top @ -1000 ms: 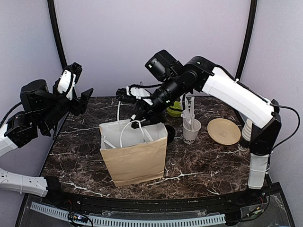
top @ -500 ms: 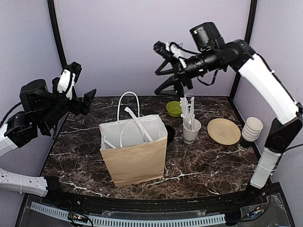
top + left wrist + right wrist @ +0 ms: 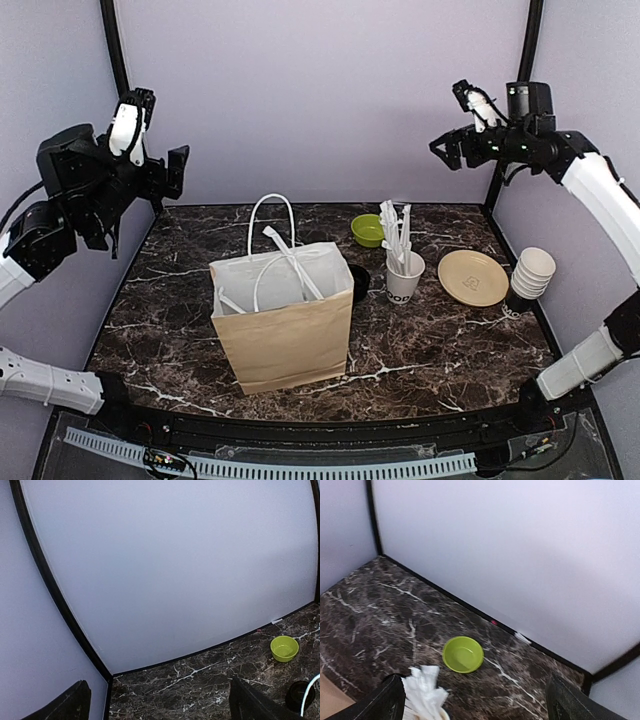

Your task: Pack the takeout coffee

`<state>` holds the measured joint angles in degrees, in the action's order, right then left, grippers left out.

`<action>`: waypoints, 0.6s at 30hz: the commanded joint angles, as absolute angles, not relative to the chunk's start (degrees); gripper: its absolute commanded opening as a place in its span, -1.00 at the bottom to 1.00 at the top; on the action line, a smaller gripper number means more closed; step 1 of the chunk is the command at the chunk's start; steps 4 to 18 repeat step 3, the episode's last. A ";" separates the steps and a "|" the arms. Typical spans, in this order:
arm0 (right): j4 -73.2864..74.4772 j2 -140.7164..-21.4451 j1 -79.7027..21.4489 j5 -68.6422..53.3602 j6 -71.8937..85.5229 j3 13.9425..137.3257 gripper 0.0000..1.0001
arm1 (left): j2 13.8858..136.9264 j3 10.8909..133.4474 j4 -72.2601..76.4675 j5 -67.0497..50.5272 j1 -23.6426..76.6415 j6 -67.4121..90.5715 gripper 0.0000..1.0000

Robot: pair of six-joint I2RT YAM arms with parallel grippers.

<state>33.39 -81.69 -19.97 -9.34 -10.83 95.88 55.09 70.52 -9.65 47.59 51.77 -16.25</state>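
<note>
No takeout coffee shows in any view. The brown paper bag (image 3: 283,325) stands open mid-table, its white handles (image 3: 272,240) upright and a white wrapped straw sticking up out of its mouth. High at the left, well clear of the bag, my left gripper (image 3: 155,148) is open and holds nothing; its wrist view has the dark fingertips (image 3: 67,707) wide apart over bare marble. High at the right back corner, my right gripper (image 3: 450,122) is open and holds nothing, its fingertips (image 3: 567,702) spread above the green bowl (image 3: 463,654).
Behind the bag's right side sits a low black round thing (image 3: 359,283), partly hidden. A white cup of wrapped straws (image 3: 404,272), a green bowl (image 3: 368,230), a tan plate (image 3: 472,277) and a stack of lidless cups (image 3: 530,275) stand on the right half.
My right arm rose from the bag's mouth, swung up and to the far right, and its jaws opened. The left gripper opened wider and lifted slightly. The bag has not moved.
</note>
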 commanded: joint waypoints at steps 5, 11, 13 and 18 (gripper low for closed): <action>22.42 -74.07 -11.69 -10.62 -5.02 88.00 0.97 | 57.92 77.42 -17.89 44.35 46.68 -6.19 0.98; 22.42 -74.07 -11.69 -10.62 -5.02 88.00 0.97 | 57.92 77.42 -17.89 44.35 46.68 -6.19 0.98; 22.42 -74.07 -11.69 -10.62 -5.02 88.00 0.97 | 57.92 77.42 -17.89 44.35 46.68 -6.19 0.98; 22.42 -74.07 -11.69 -10.62 -5.02 88.00 0.97 | 57.92 77.42 -17.89 44.35 46.68 -6.19 0.98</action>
